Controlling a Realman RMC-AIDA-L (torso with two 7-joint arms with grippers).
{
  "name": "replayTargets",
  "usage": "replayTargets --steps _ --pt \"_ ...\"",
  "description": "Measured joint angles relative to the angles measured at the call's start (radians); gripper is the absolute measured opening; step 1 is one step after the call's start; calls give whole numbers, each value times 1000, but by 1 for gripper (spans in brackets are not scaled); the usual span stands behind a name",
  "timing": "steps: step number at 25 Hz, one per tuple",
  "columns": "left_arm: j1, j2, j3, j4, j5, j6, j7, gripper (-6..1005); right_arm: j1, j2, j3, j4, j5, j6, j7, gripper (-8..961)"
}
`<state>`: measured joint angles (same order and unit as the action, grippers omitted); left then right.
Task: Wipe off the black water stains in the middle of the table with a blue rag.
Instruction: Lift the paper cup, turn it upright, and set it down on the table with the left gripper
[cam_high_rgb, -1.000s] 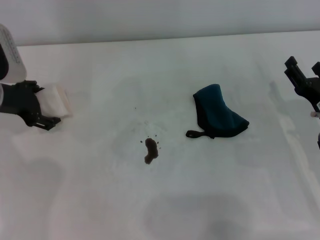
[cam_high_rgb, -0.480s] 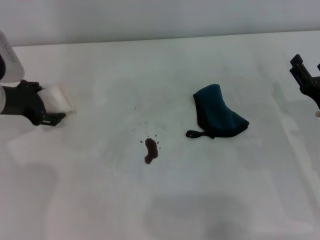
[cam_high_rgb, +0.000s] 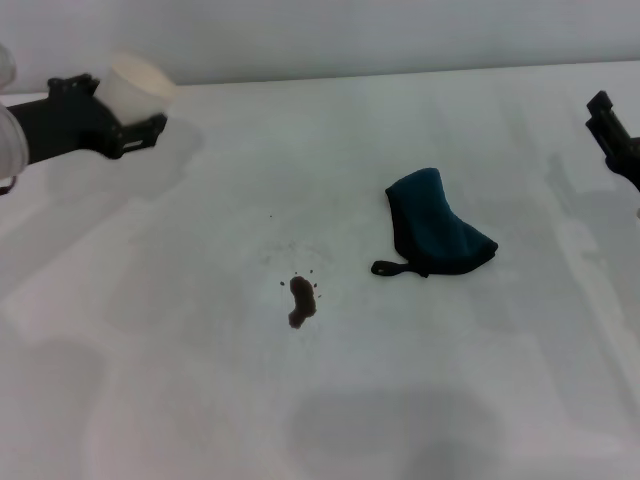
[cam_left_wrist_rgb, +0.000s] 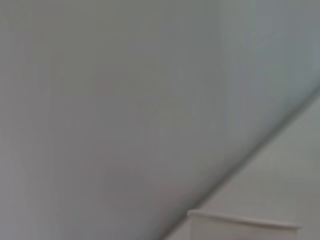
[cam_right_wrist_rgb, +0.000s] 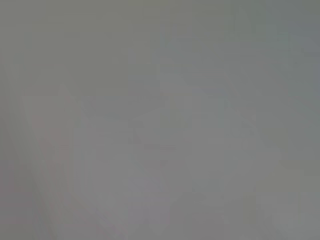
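Observation:
The black water stains (cam_high_rgb: 301, 301) are a small dark blob with specks near the middle of the white table (cam_high_rgb: 330, 410). The blue rag (cam_high_rgb: 440, 235) lies crumpled to their right, its black loop (cam_high_rgb: 388, 267) pointing toward them. Nothing touches the rag. My left gripper (cam_high_rgb: 122, 108) is raised at the far left, shut on a white paper cup (cam_high_rgb: 138, 80); the cup's rim (cam_left_wrist_rgb: 245, 222) also shows in the left wrist view. Only part of my right gripper (cam_high_rgb: 618, 135) shows at the right edge, well clear of the rag.
A pale wall (cam_high_rgb: 320, 35) runs along the table's far edge. The right wrist view gives only a plain grey surface.
My left gripper has lifted the white paper cup up and away toward the back left. The right gripper has drawn further out past the right edge. Rag and stains are unmoved.

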<state>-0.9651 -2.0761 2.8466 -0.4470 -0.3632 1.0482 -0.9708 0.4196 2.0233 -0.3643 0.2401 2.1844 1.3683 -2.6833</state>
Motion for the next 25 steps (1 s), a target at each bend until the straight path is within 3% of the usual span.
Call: replayTargets --steps 8,13,19,25 --pt "220 1 -1 314 -575 94 475 735 -10 -2 -6 -52 0 18 41 870" --pt "334 -4 -2 519 -774 117 746 736 -12 -6 -9 -93 0 13 103 870" --pt "373 -12 -3 611 -843 64 844 736 -15 -8 -10 -122 0 12 128 870" --pt "376 -12 -3 623 -849 -41 841 735 -26 -10 -10 -136 0 9 129 871"
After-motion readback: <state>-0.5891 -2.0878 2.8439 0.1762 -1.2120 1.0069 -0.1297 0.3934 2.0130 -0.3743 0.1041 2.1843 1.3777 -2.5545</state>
